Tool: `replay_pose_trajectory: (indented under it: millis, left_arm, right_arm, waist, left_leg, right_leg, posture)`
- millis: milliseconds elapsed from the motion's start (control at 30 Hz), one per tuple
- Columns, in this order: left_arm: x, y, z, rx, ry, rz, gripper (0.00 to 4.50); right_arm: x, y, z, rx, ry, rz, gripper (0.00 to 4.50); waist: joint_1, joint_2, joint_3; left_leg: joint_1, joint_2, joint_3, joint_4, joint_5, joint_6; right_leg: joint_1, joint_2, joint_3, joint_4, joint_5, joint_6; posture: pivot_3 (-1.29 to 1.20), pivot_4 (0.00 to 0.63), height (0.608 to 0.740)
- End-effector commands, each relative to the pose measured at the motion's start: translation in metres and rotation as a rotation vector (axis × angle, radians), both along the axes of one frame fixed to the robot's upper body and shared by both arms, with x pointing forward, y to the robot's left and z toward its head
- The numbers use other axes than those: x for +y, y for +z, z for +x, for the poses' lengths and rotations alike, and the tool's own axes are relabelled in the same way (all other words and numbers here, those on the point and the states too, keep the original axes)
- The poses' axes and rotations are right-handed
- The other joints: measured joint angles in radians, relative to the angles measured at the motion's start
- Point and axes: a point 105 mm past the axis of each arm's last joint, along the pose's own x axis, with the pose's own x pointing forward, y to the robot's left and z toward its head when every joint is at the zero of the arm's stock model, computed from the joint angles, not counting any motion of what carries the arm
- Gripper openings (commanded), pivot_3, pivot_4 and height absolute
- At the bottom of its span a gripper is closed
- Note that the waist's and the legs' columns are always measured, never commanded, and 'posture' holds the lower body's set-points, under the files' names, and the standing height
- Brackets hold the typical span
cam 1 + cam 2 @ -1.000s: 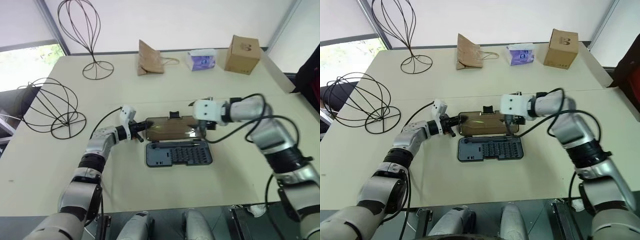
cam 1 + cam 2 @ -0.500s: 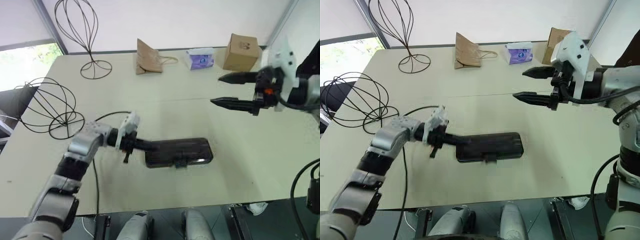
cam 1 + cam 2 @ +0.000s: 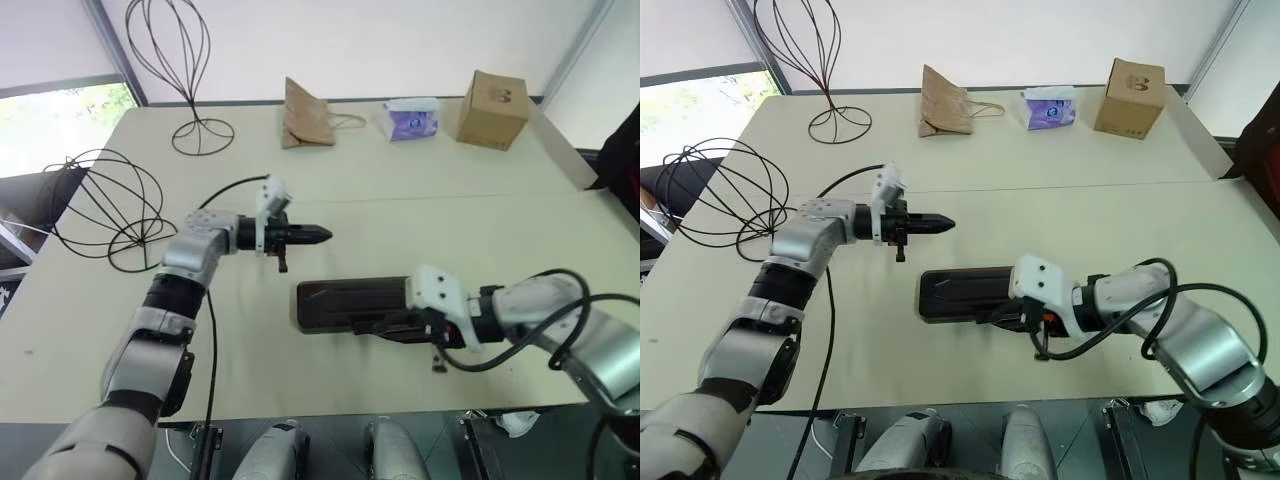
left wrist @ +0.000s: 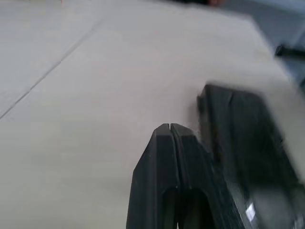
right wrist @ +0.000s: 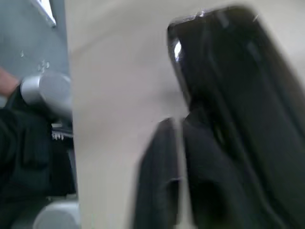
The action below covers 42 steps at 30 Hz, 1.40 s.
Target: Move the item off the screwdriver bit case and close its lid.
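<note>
Lab or office: plain table, window blinds.

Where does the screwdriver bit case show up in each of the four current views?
Left eye view: bit case, closed, near the table's front edge, just below centre.
Right eye view: same spot, slightly left of centre.
Left wrist view: dark slab beside the shut fingers.
Right wrist view: dark slab beyond the fingers.
Shared landmark: the case's rounded corner on the cream table.
</note>
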Motion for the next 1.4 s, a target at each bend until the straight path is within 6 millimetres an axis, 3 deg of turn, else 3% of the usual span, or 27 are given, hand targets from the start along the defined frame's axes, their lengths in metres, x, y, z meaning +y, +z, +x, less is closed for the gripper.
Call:
replay_pose_trajectory:
  millis: [33, 367, 500, 767, 1000, 1267, 1400]
  left_arm:
    - [-0.016, 0.006, 0.003, -0.058, -0.081, 0.03, 0.0]
    - [-0.035, -0.024, -0.001, -0.105, -0.232, 0.249, 0.0]
    - [-0.045, -0.043, -0.014, -0.12, -0.329, 0.325, 0.0]
    - [-0.054, -0.069, -0.038, -0.086, -0.463, 0.345, 0.0]
    - [-0.055, -0.076, -0.046, -0.07, -0.493, 0.329, 0.0]
    - [-0.051, -0.088, -0.057, -0.061, -0.547, 0.358, 0.0]
    - [-0.049, -0.088, -0.051, -0.08, -0.508, 0.369, 0.0]
  right_arm:
    - [0.007, 0.0, -0.002, -0.027, 0.027, 0.001, 0.04]
    - [0.002, -0.018, 0.021, -0.091, -0.054, -0.074, 0.04]
    - [-0.004, -0.026, 0.038, -0.132, -0.122, -0.102, 0.04]
    - [0.001, -0.037, 0.042, -0.148, -0.151, -0.11, 0.04]
    - [-0.001, -0.039, 0.052, -0.171, -0.185, -0.131, 0.04]
    - [-0.025, -0.045, 0.064, -0.207, -0.22, -0.236, 0.04]
    - [-0.027, -0.033, 0.059, -0.209, -0.212, -0.221, 0.04]
  waist:
    - [0.001, 0.0, 0.0]
    - [-0.004, -0.003, 0.002]
    - [-0.003, -0.004, 0.002]
    - [-0.008, -0.008, -0.001]
    - [-0.008, -0.009, -0.004]
    - [-0.01, -0.01, -0.011]
    - [-0.008, -0.01, -0.011]
  left_leg:
    - [0.0, -0.001, 0.0, 0.0, 0.0, 0.0]
    - [0.0, -0.001, 0.0, 0.0, 0.0, 0.0]
    - [0.0, -0.002, -0.001, 0.001, 0.0, 0.0]
    - [0.001, -0.001, -0.001, 0.0, 0.0, 0.0]
    - [0.003, -0.001, -0.002, 0.0, 0.0, 0.0]
    - [0.006, 0.0, -0.002, -0.001, 0.0, 0.0]
    - [0.007, 0.0, -0.002, -0.001, 0.0, 0.0]
  right_leg:
    - [0.0, -0.001, 0.0, 0.0, 0.0, 0.0]
    - [-0.001, -0.001, 0.0, 0.001, 0.0, 0.0]
    - [0.0, -0.001, 0.0, 0.001, 0.0, 0.0]
    - [0.001, 0.0, 0.0, 0.001, 0.0, 0.001]
    - [0.002, 0.001, 0.0, 0.001, 0.0, 0.001]
    - [0.006, 0.001, -0.001, 0.001, 0.0, 0.001]
    - [0.006, 0.001, -0.001, 0.001, 0.0, 0.001]
  posture:
    - [0.0, 0.15, 0.74]
    - [0.0, 0.15, 0.74]
    - [0.0, 0.15, 0.74]
    - [0.0, 0.15, 0.74]
    - [0.0, 0.15, 0.74]
    - [0.0, 0.15, 0.74]
    - [0.0, 0.15, 0.74]
